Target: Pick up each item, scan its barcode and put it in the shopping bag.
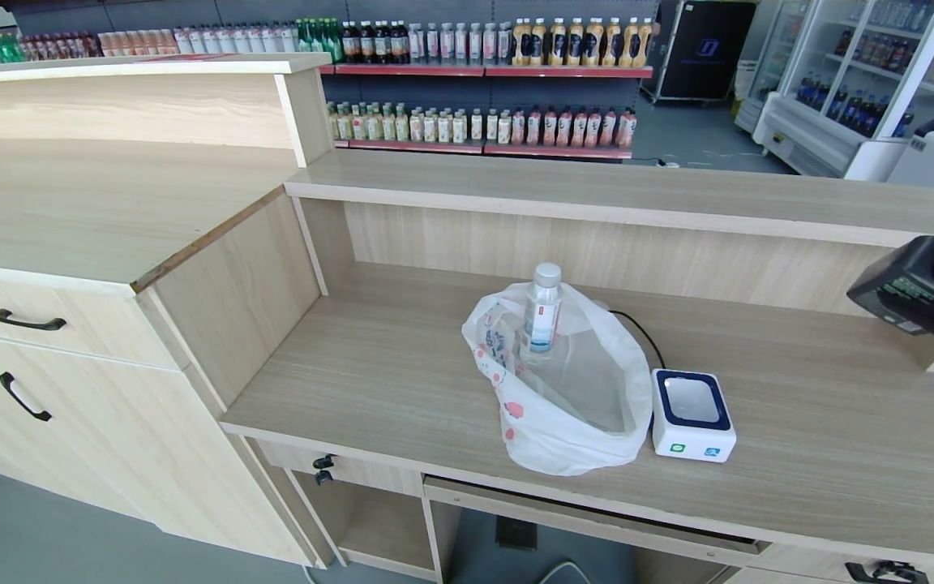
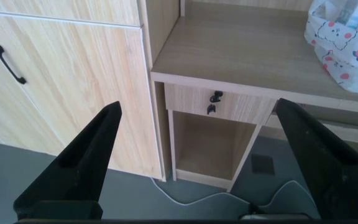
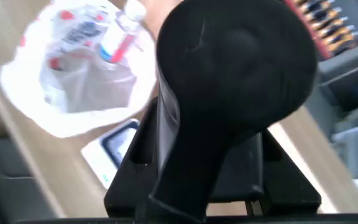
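A white shopping bag (image 1: 564,405) with red prints stands open on the wooden counter (image 1: 402,365). A clear water bottle (image 1: 544,316) with a white cap stands upright inside it. Right beside the bag sits a small white scanner box (image 1: 692,414) with a dark-framed window. My right gripper (image 3: 197,168) is shut on a black handheld scanner (image 3: 229,81), held above and to the right of the bag (image 3: 73,93), the bottle (image 3: 120,37) and the scanner box (image 3: 114,149). That black scanner (image 1: 917,292) shows at the right edge. My left gripper (image 2: 197,162) hangs open and empty, low in front of the counter.
A taller cabinet (image 1: 94,211) with black handles adjoins the counter on the left. A raised ledge (image 1: 637,195) runs behind the work surface. A drawer with a key lock (image 2: 215,102) sits under the counter edge. Drink shelves (image 1: 483,73) and fridges stand beyond.
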`<state>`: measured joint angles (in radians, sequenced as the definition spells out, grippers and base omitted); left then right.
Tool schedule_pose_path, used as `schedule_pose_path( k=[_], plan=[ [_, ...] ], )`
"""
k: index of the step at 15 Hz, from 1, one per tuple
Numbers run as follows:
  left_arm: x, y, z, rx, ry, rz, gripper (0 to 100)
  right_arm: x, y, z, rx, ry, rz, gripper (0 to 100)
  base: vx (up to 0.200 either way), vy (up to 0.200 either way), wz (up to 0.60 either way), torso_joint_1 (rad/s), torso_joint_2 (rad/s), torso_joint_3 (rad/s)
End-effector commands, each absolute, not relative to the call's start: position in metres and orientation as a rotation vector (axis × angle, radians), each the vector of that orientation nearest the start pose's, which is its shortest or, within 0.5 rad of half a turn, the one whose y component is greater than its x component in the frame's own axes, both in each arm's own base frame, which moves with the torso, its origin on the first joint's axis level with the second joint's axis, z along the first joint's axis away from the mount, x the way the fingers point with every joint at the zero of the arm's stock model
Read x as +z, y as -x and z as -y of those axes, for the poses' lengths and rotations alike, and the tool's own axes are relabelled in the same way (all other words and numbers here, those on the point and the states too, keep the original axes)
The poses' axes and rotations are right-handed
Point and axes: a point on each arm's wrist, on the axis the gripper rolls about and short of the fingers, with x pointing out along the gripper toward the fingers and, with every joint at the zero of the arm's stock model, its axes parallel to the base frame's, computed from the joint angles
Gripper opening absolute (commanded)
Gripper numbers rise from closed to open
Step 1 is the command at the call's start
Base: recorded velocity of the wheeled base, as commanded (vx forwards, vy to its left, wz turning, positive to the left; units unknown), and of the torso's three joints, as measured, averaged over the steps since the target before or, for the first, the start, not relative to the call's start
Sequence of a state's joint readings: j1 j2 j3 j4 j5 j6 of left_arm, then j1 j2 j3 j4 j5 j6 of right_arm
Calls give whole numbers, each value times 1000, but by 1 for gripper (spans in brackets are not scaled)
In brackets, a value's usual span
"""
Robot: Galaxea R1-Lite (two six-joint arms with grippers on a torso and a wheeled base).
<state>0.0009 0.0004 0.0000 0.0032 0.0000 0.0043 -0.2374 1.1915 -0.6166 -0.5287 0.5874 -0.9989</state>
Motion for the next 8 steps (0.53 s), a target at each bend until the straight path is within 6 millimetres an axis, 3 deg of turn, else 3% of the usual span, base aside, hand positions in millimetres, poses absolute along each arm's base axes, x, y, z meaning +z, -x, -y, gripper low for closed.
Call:
schedule_pose_path(
  k=[1,4,7,8],
  plan=[
    [75,23,0,3,-5,-3,100,203,-197,56,316,1042,42,0,0,0,0,0,0,0],
    [75,23,0,3,-5,-3,100,196,-205,61,324,1195,52,0,0,0,0,0,0,0],
    [75,23,0,3,-5,-3,100,183,-215,64,391,1332,71,0,0,0,600,5,1,5],
    [75,23,0,3,-5,-3,100,179,-220,65,427,1345,98,0,0,0,0,0,0,0]
  ],
)
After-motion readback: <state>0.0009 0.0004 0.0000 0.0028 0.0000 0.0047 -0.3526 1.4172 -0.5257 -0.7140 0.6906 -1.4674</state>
